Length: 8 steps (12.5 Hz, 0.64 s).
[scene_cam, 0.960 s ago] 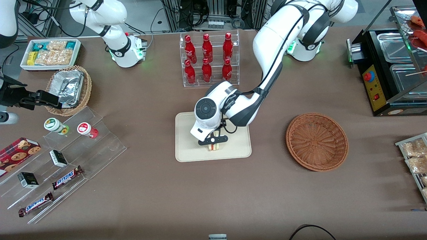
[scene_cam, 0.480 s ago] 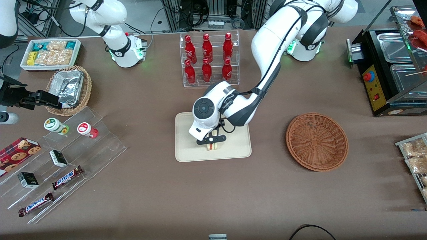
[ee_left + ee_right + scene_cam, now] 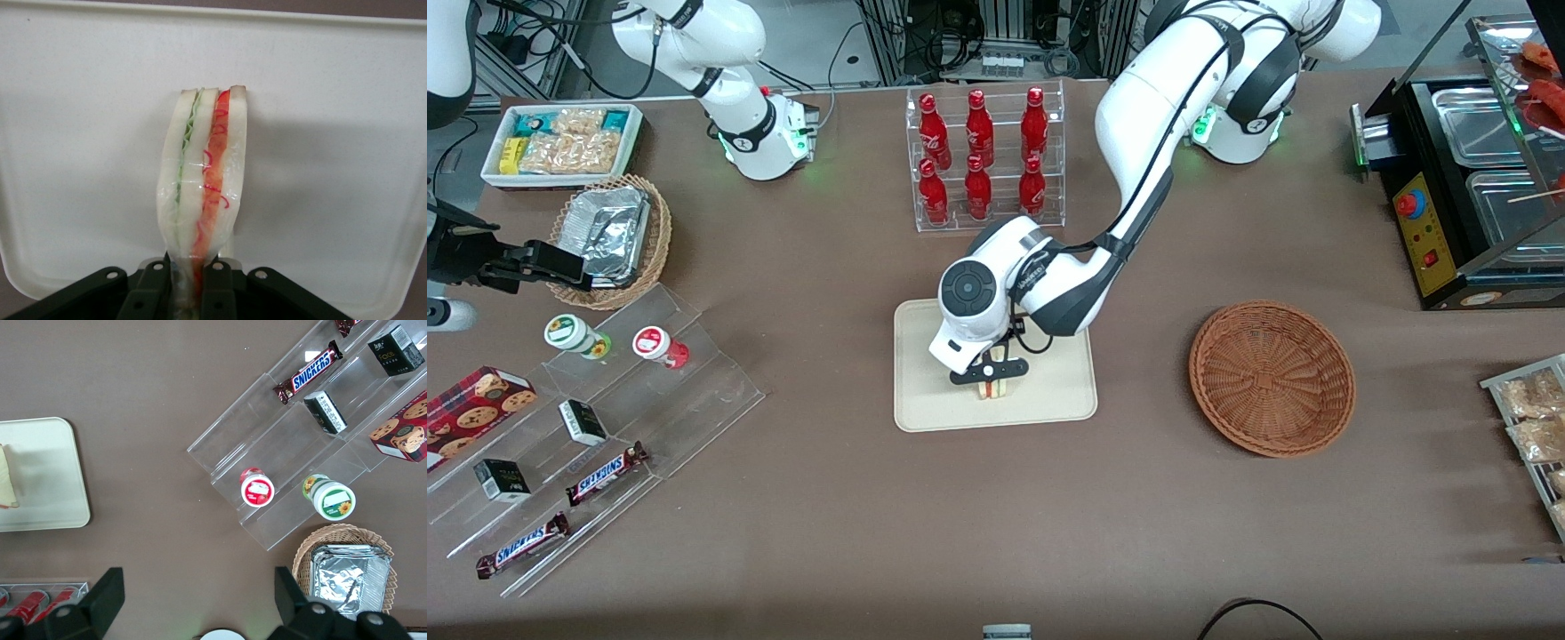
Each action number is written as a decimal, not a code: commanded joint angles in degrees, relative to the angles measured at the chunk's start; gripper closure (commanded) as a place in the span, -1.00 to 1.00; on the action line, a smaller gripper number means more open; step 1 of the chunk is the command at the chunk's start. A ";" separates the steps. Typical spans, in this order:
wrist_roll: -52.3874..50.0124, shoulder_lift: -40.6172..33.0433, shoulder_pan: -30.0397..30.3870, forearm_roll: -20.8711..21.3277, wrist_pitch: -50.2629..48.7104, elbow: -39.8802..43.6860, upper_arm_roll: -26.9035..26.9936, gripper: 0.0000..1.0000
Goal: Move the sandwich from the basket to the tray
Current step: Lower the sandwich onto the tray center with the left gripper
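Centrally, gripper (image 3: pixel 991 384) pinches sandwich (image 3: pixel 200 187) above tray (image 3: pixel 925 404), rims clear.

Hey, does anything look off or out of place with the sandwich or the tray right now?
Slightly. The sandwich stands on edge over the tray instead of lying flat, and the gripper, shut on it, pinches its wrapped layers together at one end. Nothing is spilled, and the basket sits empty.

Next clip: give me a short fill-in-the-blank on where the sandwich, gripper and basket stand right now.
1. The gripper is shut on the ____.
2. The sandwich is over the ____, not the table.
3. The basket holds ____.

Missing words: sandwich; tray; nothing
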 commanded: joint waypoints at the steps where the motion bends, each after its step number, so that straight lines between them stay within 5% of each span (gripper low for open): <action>1: -0.32 1.21 -1.17 1.61 -1.44 2.16 0.58 1.00; 8: -2.95 1.74 -1.34 1.78 -1.18 2.16 0.67 1.00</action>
